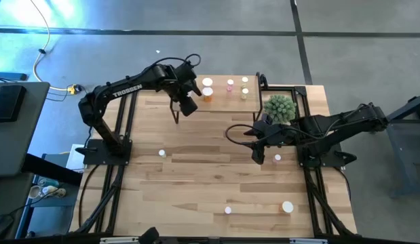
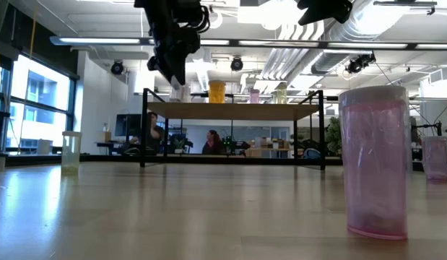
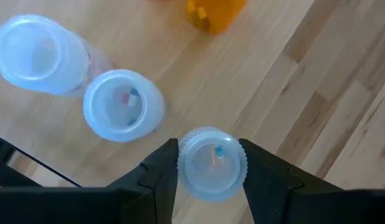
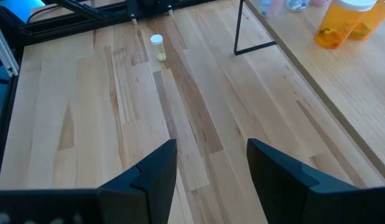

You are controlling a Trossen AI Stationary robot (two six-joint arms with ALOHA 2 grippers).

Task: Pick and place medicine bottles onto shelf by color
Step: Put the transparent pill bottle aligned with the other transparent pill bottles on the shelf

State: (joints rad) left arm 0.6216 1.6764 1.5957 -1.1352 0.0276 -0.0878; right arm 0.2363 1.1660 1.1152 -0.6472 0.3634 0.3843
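From above, my left tool (image 1: pixel 184 103) is hovering at the shelf (image 1: pixel 226 102) edge. In my left wrist view, its fingers are clamping a clear bottle (image 3: pixel 212 164) by the cap: light, slick plastic, probably. My right tool (image 4: pixel 211 165) is waiting, fingers apart, over the table (image 4: pixel 86 118).

plant (image 1: pixel 280 106) sitting at table's (image 1: pixel 196 183) far right | yellow cable (image 1: pixel 39 64) lying on grey floor | two people (image 2: pixel 212 141) sitting in room behind

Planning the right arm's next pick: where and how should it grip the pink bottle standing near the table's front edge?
Grip the pink bottle across its round body below the cap, coming straight down from above; it stands upright with open table all around, so any finger direction probably fits.
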